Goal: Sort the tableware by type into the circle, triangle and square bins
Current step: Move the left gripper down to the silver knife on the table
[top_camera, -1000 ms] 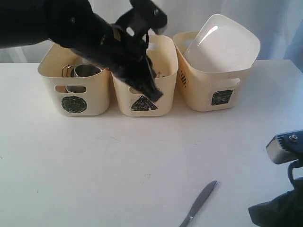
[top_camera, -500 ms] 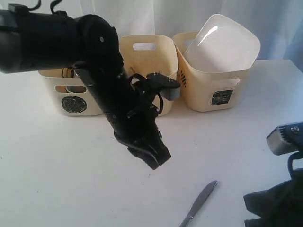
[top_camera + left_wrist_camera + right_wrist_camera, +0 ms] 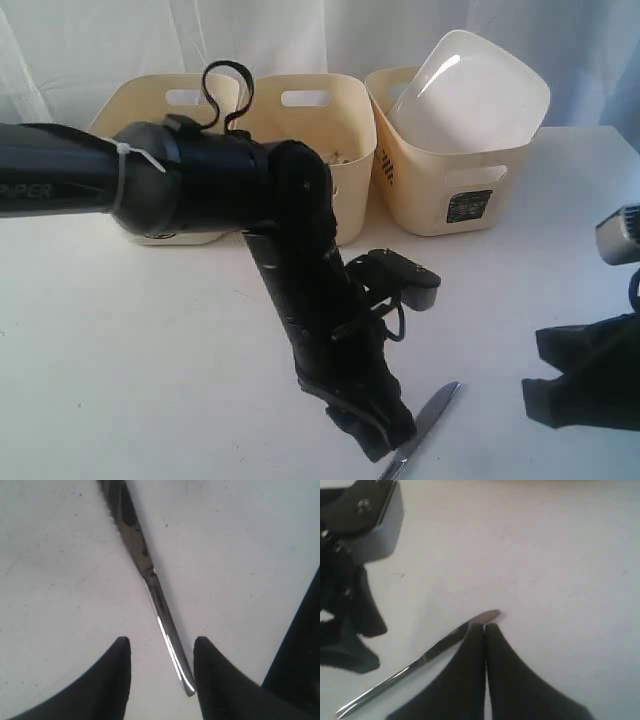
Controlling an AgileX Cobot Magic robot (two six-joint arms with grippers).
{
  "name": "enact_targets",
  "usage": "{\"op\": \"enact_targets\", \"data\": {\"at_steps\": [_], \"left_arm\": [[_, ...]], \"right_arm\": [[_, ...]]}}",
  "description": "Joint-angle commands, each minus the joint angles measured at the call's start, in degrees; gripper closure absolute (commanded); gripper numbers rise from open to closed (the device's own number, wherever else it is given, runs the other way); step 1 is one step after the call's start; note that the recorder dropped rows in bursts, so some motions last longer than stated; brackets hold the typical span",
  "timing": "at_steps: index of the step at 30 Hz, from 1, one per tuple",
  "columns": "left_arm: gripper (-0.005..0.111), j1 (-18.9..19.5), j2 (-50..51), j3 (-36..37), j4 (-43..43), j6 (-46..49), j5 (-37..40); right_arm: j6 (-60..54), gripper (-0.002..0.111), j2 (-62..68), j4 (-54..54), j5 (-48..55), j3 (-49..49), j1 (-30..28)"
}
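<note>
- The knife (image 3: 428,418) lies flat on the tabletop (image 3: 150,350) near its front edge, well apart from the three bins at the back. It looks like the only piece not yet sorted.
- In the exterior view its long axis runs on a slant: the blade tip points up and to the right, and the handle runs down and left to the frame's bottom edge.
- My left claw (image 3: 161,642) is right over the handle end with its fingers spread. The handle lies between them, nearer one finger (image 3: 210,675) than the other. The claw is open and grips nothing.
- The fingers stand either side of the knife's long axis, so closing should pinch it across its width. I judge I need to centre slightly and drop lower first, since the knife is thin and lies flush on the tabletop.
- My right claw (image 3: 484,630) is closed and empty. It sits off by the right edge, farther from the knife than the left.
- A second ago the left arm was up at the triangle bin (image 3: 305,88) with its claw closed. Half a second ago it was midway across the tabletop, and now it is down at the knife with its fingers parted.
- The knife has not shifted, and the plate (image 3: 480,90) stands in the square bin (image 3: 450,175) as before.
</note>
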Motion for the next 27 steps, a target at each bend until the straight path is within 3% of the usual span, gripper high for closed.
{"op": "enact_targets", "data": {"at_steps": [1, 7, 27], "left_arm": [[0.061, -2.6, 0.0, 0.4, -0.9, 0.1, -1.5], [0.061, -5.2, 0.2, 0.4, -0.5, -0.1, -4.2], [0.061, -6.0, 8.8, 0.4, 7.0, -3.1, -8.5]], "right_arm": [[17.1, 0.108, -0.4, -18.4, 0.3, 0.3, -0.1], [33.4, 0.108, -0.4, -35.1, 5.2, 0.3, -0.1], [34.2, 0.108, -0.4, -36.7, 10.2, 0.3, -0.1]]}}
